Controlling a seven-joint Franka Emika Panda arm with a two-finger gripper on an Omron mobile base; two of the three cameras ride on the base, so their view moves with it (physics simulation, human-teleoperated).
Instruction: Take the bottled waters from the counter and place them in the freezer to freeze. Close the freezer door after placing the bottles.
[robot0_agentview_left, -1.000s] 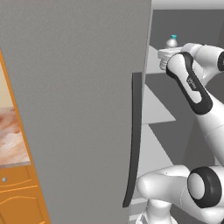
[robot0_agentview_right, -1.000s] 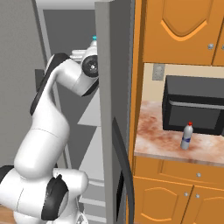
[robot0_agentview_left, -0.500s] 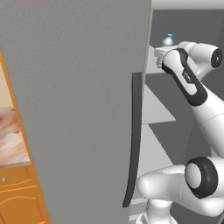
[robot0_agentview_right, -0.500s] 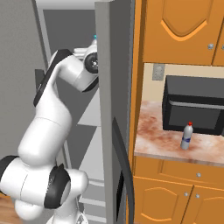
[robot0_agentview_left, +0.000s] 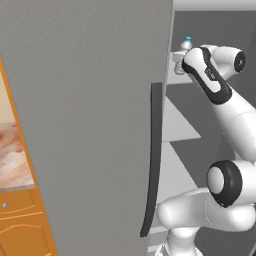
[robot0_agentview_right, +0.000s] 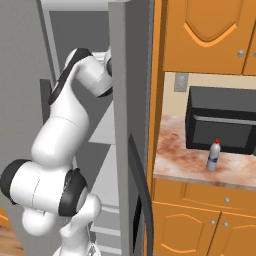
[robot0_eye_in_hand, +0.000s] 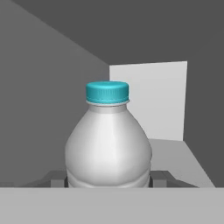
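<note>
A clear bottled water (robot0_eye_in_hand: 108, 144) with a light-blue cap stands upright between my fingers (robot0_eye_in_hand: 56, 179), and my gripper (robot0_eye_in_hand: 108, 180) is shut on its body. In the left base view the bottle's cap (robot0_agentview_left: 187, 41) shows above the hand, inside the freezer (robot0_agentview_left: 215, 20) at an upper shelf. The freezer door (robot0_agentview_left: 90, 125) stands wide open with its dark bar handle (robot0_agentview_left: 152, 160) towards the counter. A second bottled water (robot0_agentview_right: 213, 156), red-capped, stands upright on the counter (robot0_agentview_right: 180, 162) in front of the microwave.
The black microwave (robot0_agentview_right: 222, 125) sits on the counter under orange wall cabinets (robot0_agentview_right: 205, 35). The open grey freezer door (robot0_agentview_right: 125, 110) with its curved handle stands between my arm and the counter. White freezer shelves (robot0_agentview_left: 175, 120) lie below my hand.
My hand has carried the light-blue-capped bottle a little higher and deeper into the freezer; its cap has passed behind the open freezer door's edge in the right base view.
</note>
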